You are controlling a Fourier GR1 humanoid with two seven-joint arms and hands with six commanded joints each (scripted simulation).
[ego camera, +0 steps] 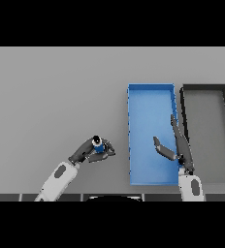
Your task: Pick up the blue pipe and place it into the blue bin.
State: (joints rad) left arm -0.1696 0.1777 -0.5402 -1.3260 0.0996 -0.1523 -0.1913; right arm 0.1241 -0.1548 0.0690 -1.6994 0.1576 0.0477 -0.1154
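Fingers of the left hand (pixel 88 150) were curled round the blue pipe (pixel 98 147), which stood roughly upright in the grasp with its pale open end facing the head view. The pipe sat to the left of the blue bin (pixel 151 97), near its lower left corner but apart from it; whether it rested on the grey table (pixel 51 97) or hung just above could not be told. That hand came in from the lower left, the natural side for a piece lying left of the bin. The right hand (pixel 175 147) held nothing, its fingers straight and spread; it hovered over the bin's right side, thumb reaching across the blue floor and fingers lying along the right wall. It looked parked rather than working. A dark bin (pixel 205 88) stood just beside the blue one on the right, a likely wrong target. Judging by this layout, the grasp seemed made and the carry rightward over the bin's near wall remained.
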